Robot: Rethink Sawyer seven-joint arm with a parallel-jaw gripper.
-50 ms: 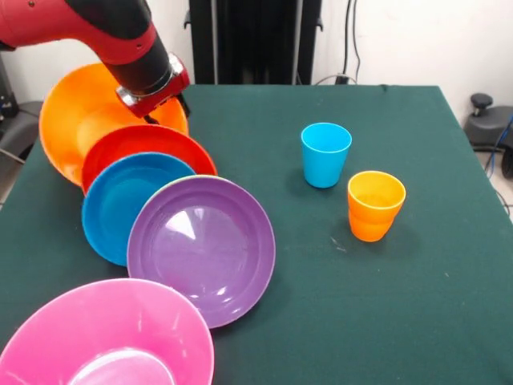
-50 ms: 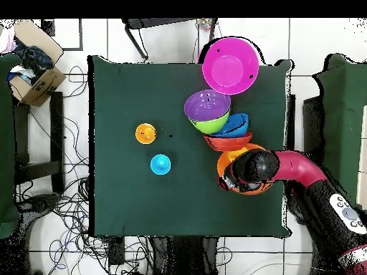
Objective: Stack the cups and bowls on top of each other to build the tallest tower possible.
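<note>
**Bowls tipped in a row, arm at the orange bowl**

Pink bowl (image 1: 104, 341) sits nearest the camera at the front view's lower left, open side up, on the green table (image 1: 385, 321); from overhead it hangs partly over the table's edge (image 2: 230, 66).

Going left to right in the front view, a leaning, overlapping row of bowls runs from the far left toward the middle. The big orange bowl (image 1: 76, 120) is farthest back, tilted with its opening toward the camera. Against it lean the red bowl (image 1: 144, 144), then the blue bowl (image 1: 120, 200), then the purple bowl (image 1: 200, 245), each overlapping the one behind. From overhead a green bowl (image 2: 211, 126) shows under the purple one's rim.

The red and black arm (image 1: 104, 28) comes down over the orange bowl; its gripper (image 1: 152, 108) is at that bowl's rim. The pincer is spread wide.

Right of the row, well apart from the bowls, a blue cup (image 1: 325, 154) stands upright. Near it, to the right and closer to the camera, stands an orange cup (image 1: 375, 205) with a yellow-orange one nested inside it. The two do not touch.
</note>
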